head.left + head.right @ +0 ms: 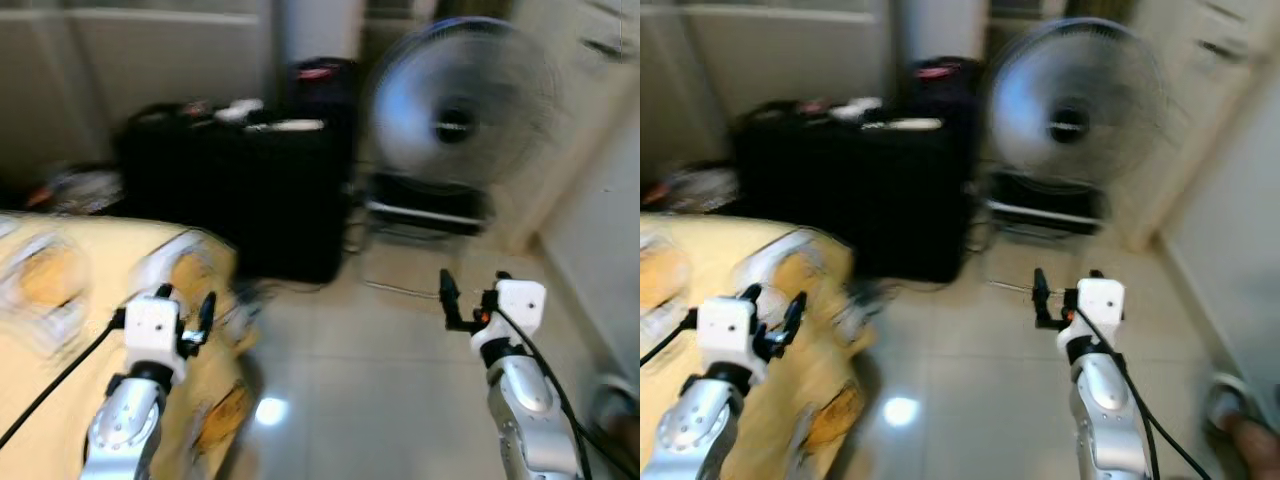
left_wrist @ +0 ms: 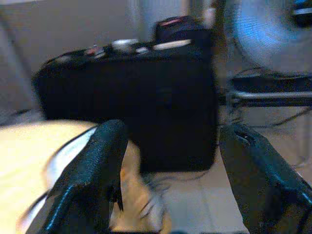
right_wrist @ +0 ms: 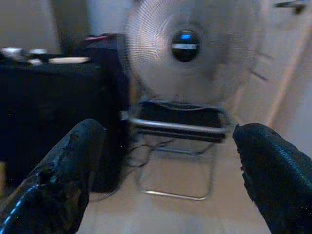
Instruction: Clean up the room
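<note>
The whole scene is blurred. My left gripper (image 1: 190, 305) is open and empty above the corner of a bed with a yellow patterned sheet (image 1: 70, 290). My right gripper (image 1: 472, 285) is open and empty over the pale tiled floor (image 1: 400, 370). Ahead stands a black boxy case (image 1: 250, 190) with small white and red items (image 1: 285, 125) on its top. In the left wrist view the fingers (image 2: 97, 165) frame this case (image 2: 146, 97). In the right wrist view the fingers (image 3: 73, 156) frame a fan (image 3: 185, 53).
A large round fan (image 1: 455, 105) stands at the back right, above a dark metal-framed stand (image 1: 425, 210). Cables trail on the floor near it. Loose clutter (image 1: 80, 185) lies at the far left by the wall. A blurred shoe or foot (image 1: 1240, 410) is at the lower right.
</note>
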Motion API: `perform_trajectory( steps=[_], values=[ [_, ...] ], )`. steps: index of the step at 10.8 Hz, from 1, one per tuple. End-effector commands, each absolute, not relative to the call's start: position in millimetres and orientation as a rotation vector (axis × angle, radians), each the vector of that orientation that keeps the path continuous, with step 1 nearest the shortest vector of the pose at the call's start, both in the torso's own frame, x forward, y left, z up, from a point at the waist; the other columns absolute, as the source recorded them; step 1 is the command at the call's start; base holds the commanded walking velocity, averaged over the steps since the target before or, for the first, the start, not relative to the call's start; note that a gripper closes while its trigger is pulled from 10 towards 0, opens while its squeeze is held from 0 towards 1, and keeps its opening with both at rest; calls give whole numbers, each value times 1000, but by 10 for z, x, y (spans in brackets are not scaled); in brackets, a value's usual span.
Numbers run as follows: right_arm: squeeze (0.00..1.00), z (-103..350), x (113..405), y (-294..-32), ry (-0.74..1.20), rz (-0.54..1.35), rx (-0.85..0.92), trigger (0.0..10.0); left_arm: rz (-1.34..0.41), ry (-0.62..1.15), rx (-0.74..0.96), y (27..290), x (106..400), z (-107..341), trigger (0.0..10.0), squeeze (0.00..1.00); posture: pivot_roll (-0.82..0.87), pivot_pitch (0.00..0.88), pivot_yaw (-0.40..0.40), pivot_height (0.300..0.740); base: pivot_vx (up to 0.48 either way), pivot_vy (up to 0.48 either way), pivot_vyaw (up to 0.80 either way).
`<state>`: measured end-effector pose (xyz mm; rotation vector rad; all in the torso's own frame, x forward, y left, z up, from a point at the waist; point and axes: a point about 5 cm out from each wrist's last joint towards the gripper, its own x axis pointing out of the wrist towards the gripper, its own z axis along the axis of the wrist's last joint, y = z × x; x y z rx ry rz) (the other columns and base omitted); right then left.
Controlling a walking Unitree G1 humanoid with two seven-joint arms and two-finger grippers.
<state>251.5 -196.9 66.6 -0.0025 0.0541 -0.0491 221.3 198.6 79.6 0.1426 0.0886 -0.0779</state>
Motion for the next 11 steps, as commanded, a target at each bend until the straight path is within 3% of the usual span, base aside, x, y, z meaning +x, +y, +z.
perform_trajectory(
  steps=[1,9,11],
  values=[
    [0,674,2531,-2018,49,-62,-17,10000,-110,83,144,1919,2218,799,10000,0,-8,0,-2,740,431,0,0],
    [0,603,2552,-2025,68,-45,-17,10000,-147,76,141,1865,2279,789,10000,0,-20,0,2,740,427,0,0],
    [0,473,2538,-1975,165,-38,-14,10000,-150,87,131,1857,2263,767,10000,0,-31,0,4,740,0,0,0]
  ],
)
